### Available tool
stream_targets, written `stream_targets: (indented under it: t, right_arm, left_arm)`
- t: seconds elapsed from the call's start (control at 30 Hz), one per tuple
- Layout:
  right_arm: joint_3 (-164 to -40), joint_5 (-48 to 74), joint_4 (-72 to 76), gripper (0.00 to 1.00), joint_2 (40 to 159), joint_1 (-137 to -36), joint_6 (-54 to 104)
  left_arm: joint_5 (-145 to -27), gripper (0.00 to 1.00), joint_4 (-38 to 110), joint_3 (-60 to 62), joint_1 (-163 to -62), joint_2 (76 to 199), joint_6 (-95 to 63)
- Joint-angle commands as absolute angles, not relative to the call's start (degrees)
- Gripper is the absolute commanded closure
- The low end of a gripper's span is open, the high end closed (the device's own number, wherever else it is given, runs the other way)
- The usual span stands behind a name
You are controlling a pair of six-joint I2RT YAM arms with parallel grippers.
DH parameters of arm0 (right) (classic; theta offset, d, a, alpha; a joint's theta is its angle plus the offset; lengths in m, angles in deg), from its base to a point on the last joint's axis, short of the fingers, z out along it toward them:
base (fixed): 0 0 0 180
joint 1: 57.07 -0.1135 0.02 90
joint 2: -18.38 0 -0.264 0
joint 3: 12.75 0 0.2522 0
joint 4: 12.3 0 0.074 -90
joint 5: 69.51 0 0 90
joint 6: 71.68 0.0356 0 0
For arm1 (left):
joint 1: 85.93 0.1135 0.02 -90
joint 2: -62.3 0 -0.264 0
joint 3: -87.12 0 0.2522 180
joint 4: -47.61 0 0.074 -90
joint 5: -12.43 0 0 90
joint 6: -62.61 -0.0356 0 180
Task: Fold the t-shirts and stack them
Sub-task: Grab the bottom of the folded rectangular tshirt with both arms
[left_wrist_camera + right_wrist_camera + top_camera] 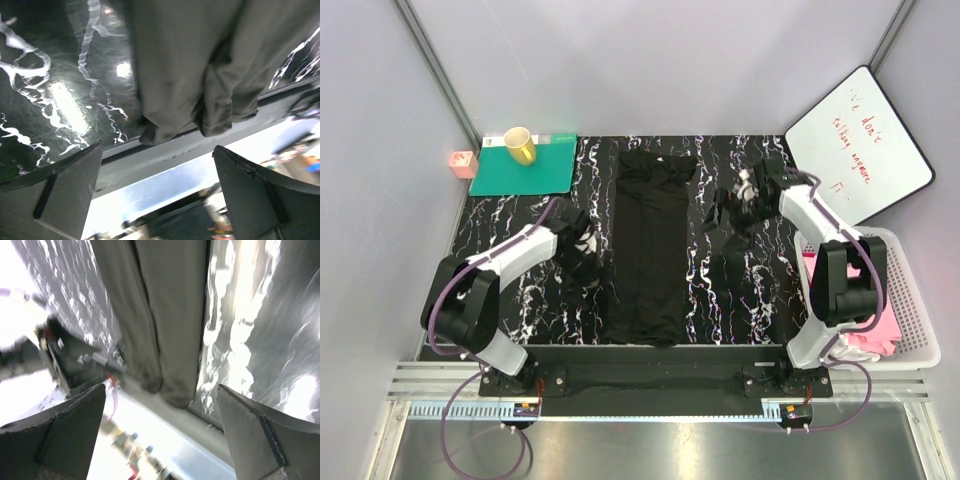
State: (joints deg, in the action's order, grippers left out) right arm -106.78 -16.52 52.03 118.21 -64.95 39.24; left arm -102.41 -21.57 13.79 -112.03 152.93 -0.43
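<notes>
The black t-shirt (650,250) lies flat at the centre of the marbled tabletop (720,300), folded into a long narrow strip that runs from 12 o'clock to 6 o'clock, with its near end at the table's front edge. In the left wrist view the same black t-shirt (200,65) shows two layered folds ending at the table's near edge. The left gripper (582,245) sits just beside the strip at its 9 o'clock side. Its fingers (60,195) stand apart with nothing between them. The right gripper (732,205) is at roughly 2 o'clock from the strip's middle, clear of the cloth. Its fingers (260,435) are likewise spread, empty, and the folded strip (165,315) is visible beyond them. A white basket (920,300) stands at 4 o'clock, off the table's right edge, and holds a pink t-shirt (887,325) and a white t-shirt (860,345), both crumpled. A teal mat (535,175) occupies the 10 o'clock corner with a yellow cup (520,147) on it. A whiteboard (860,150) with red writing leans at 2 o'clock.
</notes>
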Motion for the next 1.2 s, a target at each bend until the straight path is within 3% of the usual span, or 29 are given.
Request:
stream_targets:
  t: [0.0, 0.03, 0.13, 0.23, 0.6, 0.8, 1.0, 1.1, 1.17]
  right_arm:
    - [-91.2, -27.3, 46.2, 0.0, 109.6, -65.2, 46.0]
    - [-88.4, -28.2, 44.5, 0.01, 108.0, -65.3, 47.6]
    - [-77.4, -29.4, 36.2, 0.17, 101.1, -65.7, 55.1]
    - [-67.4, -28.5, 28.7, 0.23, 94.5, -68.0, 61.9]
    - [-43.3, -15.2, 6.0, 0.19, 79.9, -86.5, 88.2]
    - [-43.8, -11.4, -3.6, 0.18, 87.2, -94.6, 91.9]
    - [-53.1, -11.2, -8.8, 0.17, 105.7, -99.3, 90.0]
    - [-53.9, -10.5, -8.7, 0.18, 106.8, -100.0, 90.5]
    - [-54.3, -10.1, -7.8, 0.18, 106.4, -100.0, 89.9]
  left_arm:
    - [-111.0, 0.01, -6.3, 23.8, -108.6, 149.3, 5.7]
    - [-111.4, 0.01, -5.4, 24.7, -108.4, 149.4, 6.3]
    - [-114.6, 0.01, 1.0, 28.6, -108.4, 148.2, 7.8]
    - [-117.3, 0.01, 4.8, 32.3, -108.4, 147.5, 8.8]
    - [-118.1, 0.03, 10.9, 43.7, -108.1, 144.6, 7.8]
    - [-118.2, 0.05, 11.8, 44.4, -108.1, 144.4, 9.3]
    - [-117.1, 0.07, 11.9, 44.8, -108.1, 144.3, 10.1]
    - [-116.8, 0.07, 11.7, 44.8, -108.1, 145.2, 10.0]
    - [-116.4, 0.14, 11.8, 44.8, -108.1, 145.4, 10.0]
